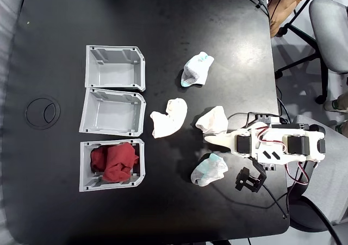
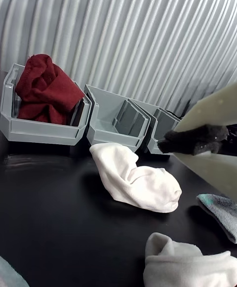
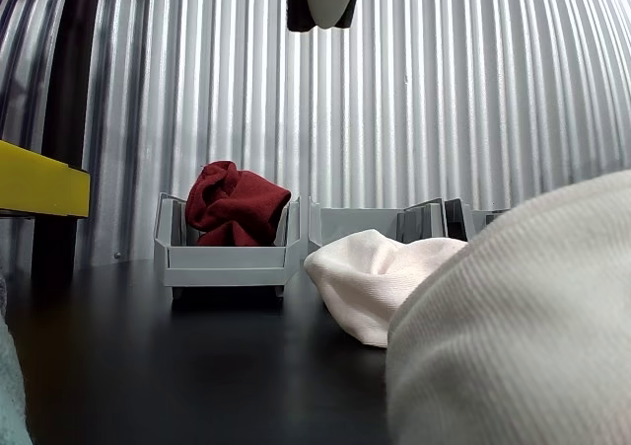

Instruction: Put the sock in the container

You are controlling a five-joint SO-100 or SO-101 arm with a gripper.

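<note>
The end effector (image 1: 209, 142) hovers empty over the black tabletop (image 1: 163, 212), jaws nearly shut, just beside a plain white sock (image 1: 213, 120). The sock (image 1: 197, 69), white with mint patches and a grey part, lies well apart from the end effector, near the far empty container (image 1: 115, 67); it seems best to open wide, come down over the sock's bunched middle, pinch deep, lift clear of the ribbed wall, then release inside the container.

the fixed view looks straight down on the black table (image 1: 163, 17). the wrist view sits low, facing the three bins (image 2: 113, 119). the other view sits at tabletop level, very near a white sock (image 3: 523, 327); both show the red cloth (image 3: 237, 203).
</note>
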